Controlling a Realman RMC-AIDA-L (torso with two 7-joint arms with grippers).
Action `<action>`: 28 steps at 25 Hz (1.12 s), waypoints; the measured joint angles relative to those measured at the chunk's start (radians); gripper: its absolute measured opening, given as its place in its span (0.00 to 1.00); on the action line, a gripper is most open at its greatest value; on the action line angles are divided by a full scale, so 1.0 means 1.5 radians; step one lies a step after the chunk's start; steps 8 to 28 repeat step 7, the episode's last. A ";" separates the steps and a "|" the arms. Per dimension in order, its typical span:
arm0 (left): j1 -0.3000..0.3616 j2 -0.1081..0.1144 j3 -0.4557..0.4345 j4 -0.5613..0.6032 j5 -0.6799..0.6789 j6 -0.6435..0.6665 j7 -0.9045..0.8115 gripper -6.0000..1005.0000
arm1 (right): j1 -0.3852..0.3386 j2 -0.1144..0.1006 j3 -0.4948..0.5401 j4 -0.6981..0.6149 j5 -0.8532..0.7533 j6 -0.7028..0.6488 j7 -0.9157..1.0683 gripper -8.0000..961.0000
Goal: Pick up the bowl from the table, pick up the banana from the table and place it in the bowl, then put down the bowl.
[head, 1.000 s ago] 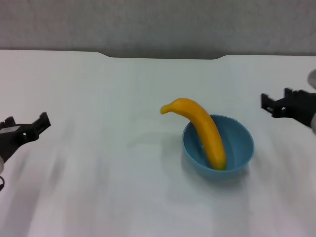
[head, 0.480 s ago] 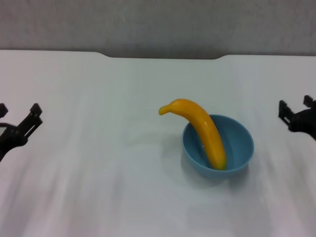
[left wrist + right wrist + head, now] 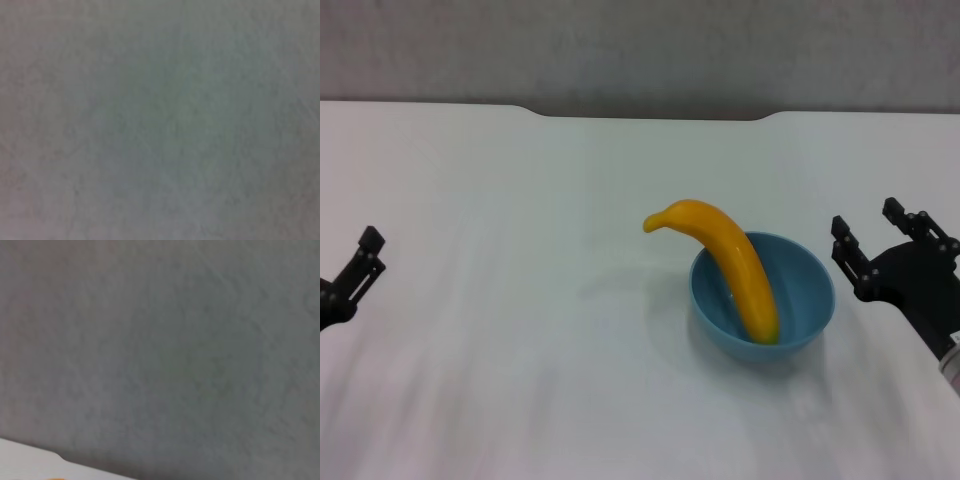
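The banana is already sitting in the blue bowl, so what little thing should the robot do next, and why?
Probably just draw the right tool farther from the bowl and park it. The banana lies in the bowl, which rests on the table with neither tool touching it. The right tool stands open beside the rim; the left tool is off at the table's left edge.

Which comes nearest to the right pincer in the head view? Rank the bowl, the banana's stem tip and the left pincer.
1. The bowl, just beside the right pincer.
2. The banana stem tip, overhanging the bowl's far-left rim.
3. The left pincer, across the table.
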 joint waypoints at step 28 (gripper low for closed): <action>-0.044 -0.002 0.006 0.086 -0.011 -0.037 -0.007 0.89 | 0.037 0.004 -0.072 0.125 0.003 -0.168 0.004 0.65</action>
